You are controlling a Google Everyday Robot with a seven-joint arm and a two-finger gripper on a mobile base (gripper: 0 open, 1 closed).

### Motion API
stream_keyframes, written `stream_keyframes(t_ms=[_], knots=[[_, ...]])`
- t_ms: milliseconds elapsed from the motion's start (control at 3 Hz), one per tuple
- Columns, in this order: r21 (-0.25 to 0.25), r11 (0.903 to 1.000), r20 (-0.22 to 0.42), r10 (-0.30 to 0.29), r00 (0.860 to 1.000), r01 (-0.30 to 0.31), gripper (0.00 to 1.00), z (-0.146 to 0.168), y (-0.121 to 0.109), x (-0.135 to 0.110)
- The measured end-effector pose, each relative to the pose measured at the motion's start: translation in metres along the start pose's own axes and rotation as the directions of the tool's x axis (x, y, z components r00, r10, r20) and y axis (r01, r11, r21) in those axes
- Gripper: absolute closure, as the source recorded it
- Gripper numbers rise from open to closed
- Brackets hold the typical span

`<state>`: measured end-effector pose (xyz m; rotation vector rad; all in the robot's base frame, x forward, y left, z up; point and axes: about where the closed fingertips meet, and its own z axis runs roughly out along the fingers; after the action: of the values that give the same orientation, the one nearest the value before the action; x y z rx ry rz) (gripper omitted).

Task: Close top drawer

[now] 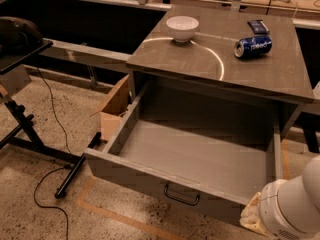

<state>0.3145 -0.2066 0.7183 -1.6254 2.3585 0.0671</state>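
The top drawer (200, 156) of the grey cabinet is pulled far out and is empty inside. Its flat front panel faces me, with a small dark loop handle (181, 195) at its centre. The lower drawers are hidden beneath it. My gripper (252, 215) is at the bottom right, just outside the drawer's front right corner. It shows only as a tan part sticking out from the white arm (292, 209), which covers most of it.
On the cabinet top (165, 59) stand a white bowl (182, 28), a blue can lying on its side (254, 46) and a small dark packet (258, 26). A cardboard box (116, 109) sits left of the cabinet. A black stand (30, 134) and cable (45, 204) are on the floor at left.
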Motion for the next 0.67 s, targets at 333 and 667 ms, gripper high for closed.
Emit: stream_keyframes(t_ms=[333,667], knots=[[0.078,0.9966,0.060,-0.031,0.998,0.026,1.00,0.0115,-0.0179,-0.0065],[0.091,0.9951,0.070,-0.045,0.997,0.038,1.00,0.0196,-0.0226,0.0020]])
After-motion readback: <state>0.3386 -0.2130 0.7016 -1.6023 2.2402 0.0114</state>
